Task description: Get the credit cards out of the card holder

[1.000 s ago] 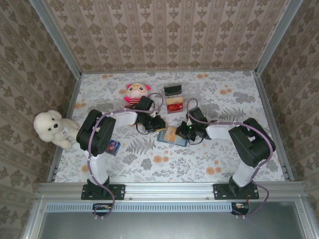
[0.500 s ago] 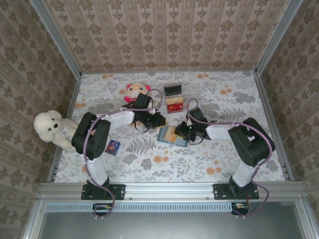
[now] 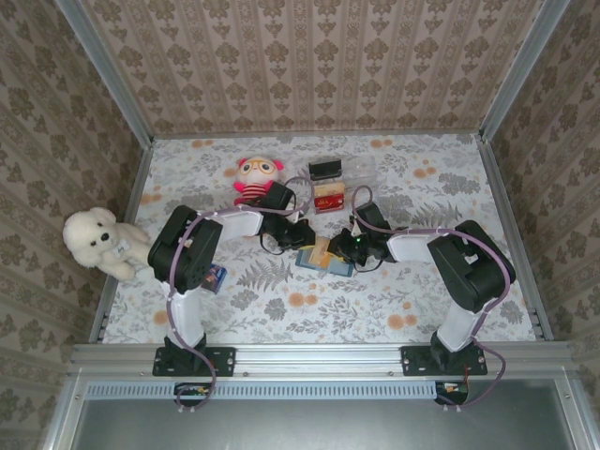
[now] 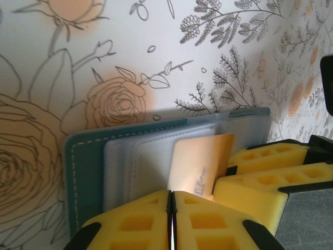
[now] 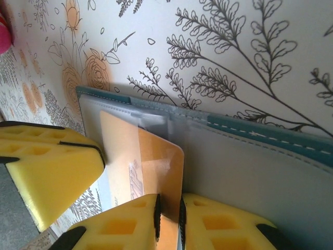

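**A:** Well, how did the two pincers stand?

**B:** Low in the left wrist view, the left pincer (image 4: 170, 196) had its yellow fingers pressed together with no gap, at the near edge of the open card holder (image 4: 86, 166). Whether it nipped a panel or only bore down on it, I could not tell. The right pincer (image 5: 168, 199) was still closing on the gold card (image 5: 156, 161), which stood partway out of a clear slot.

**A:** What could have gone wrong from there?

**B:** I judged that the slot might cling to the card. If the left pincer's hold slipped, the holder would drag along. The pinch would sit close to the card's edge, so a skewed pull could bend the card or let it slide free. The pincers were also just beside each other and could knock together.

**A:** And the surface, and the room?

**B:** The desk (image 3: 422, 300) wore a pale floral print, with the holder at centre frame in the top view. Higher up sat a pink doll (image 3: 257, 178) and a black block (image 3: 325, 169). A white plush dog (image 3: 94, 239) leaned at the left edge. Patterned wallpaper (image 3: 309, 66) closed the back and sides.
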Available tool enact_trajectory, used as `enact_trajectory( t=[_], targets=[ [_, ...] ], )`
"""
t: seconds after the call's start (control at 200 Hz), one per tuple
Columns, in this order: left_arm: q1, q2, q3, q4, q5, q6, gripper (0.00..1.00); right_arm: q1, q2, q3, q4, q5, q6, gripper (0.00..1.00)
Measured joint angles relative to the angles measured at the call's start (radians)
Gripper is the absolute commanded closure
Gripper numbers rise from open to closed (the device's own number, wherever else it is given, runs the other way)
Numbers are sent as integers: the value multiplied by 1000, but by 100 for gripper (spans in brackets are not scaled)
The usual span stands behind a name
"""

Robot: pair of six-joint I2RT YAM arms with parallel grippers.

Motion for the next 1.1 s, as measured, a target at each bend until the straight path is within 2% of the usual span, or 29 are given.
enact_trajectory(
  t=[0.225,0.5,0.82,0.985,1.1],
  targets=[
    [0,0,-5,2,-18,-8,89,-5,14,0,26,-27,16,82],
    [6,-6,-16,11,-23,-8,88,-16,24,-1,47,-45,24,93],
    [8,-16,-26,22,-22,-8,81,-44,-17,-19,27,-58,-3,97],
    [10,-18,-33,29,-14,-8,85,-48,-46,-29,-9,-65,-34,92],
    [6,-17,-27,1,-23,5,88,-48,-39,-28,-13,-70,-39,83]
  ],
)
